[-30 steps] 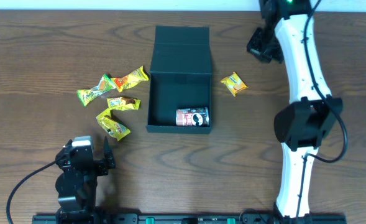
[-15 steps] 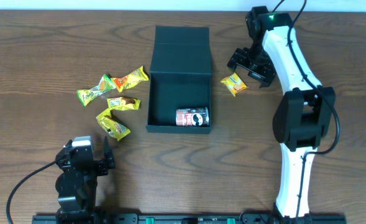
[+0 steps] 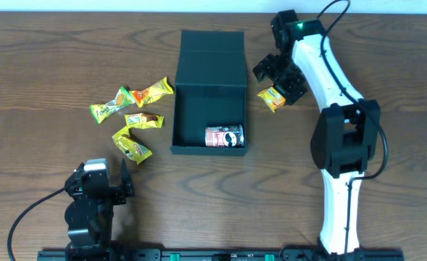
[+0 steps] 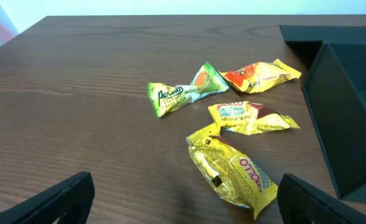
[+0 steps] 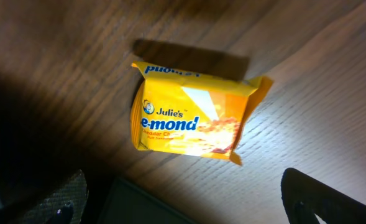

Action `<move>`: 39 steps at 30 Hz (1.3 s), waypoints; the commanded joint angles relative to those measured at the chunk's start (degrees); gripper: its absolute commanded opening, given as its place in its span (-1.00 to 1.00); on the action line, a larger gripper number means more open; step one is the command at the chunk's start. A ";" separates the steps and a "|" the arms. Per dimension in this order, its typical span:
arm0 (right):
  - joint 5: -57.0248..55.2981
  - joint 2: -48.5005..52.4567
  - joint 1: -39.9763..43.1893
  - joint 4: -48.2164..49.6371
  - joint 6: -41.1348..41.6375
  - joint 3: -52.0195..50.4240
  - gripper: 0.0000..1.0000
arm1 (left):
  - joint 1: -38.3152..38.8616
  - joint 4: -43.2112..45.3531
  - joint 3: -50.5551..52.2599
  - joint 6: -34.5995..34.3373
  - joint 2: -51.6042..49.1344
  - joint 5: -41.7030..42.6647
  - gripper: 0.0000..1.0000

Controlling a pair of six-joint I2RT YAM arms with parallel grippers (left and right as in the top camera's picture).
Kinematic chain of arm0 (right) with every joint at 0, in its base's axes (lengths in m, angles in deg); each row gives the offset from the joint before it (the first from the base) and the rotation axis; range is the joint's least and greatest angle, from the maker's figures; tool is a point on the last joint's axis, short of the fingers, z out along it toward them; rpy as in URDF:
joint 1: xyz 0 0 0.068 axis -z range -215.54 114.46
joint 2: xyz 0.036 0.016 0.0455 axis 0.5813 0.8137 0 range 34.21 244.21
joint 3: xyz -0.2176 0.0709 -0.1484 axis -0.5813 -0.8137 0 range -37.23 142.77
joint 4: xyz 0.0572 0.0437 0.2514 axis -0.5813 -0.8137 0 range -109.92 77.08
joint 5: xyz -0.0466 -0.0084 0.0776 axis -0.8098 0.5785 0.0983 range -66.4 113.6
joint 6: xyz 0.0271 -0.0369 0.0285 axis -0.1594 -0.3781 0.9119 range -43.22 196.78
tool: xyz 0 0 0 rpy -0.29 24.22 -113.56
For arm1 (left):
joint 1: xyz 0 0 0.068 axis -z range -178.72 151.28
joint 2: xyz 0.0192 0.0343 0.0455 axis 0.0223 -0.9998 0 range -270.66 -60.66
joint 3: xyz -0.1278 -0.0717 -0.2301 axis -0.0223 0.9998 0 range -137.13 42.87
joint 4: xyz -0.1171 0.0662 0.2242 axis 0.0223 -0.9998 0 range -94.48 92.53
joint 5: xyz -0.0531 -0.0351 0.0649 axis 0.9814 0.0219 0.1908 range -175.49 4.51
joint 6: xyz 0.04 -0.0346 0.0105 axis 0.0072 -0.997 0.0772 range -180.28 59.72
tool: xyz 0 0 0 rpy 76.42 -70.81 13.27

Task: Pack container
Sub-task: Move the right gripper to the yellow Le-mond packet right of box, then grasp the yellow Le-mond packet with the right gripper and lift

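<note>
The container (image 3: 208,109), a dark green-black box, lies open mid-table with its flap lid (image 3: 212,52) folded back; a small red can (image 3: 224,137) lies inside. My right gripper (image 3: 277,78) hangs open just above an orange-yellow snack packet (image 3: 272,97) right of the box. In the right wrist view that packet (image 5: 192,121) lies ahead of the open right gripper (image 5: 189,199). My left gripper (image 3: 125,181) rests open near the front left. The left wrist view has several packets (image 4: 232,171) ahead of the left gripper (image 4: 183,205) and the container (image 4: 347,112) at right.
Several snack packets (image 3: 130,119) lie scattered left of the box. The right arm (image 3: 340,145) stretches along the table's right side. The table's far edge (image 3: 126,13) runs just behind the lid.
My right arm has swung left and forward from the back right corner to above the orange-yellow packet. The left arm, box and packets have not moved.
</note>
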 commanded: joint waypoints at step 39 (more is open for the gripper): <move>-2.32 1.86 -0.17 11.08 -0.07 -6.71 0.96 | -0.37 -0.24 1.14 -0.85 0.33 0.00 0.90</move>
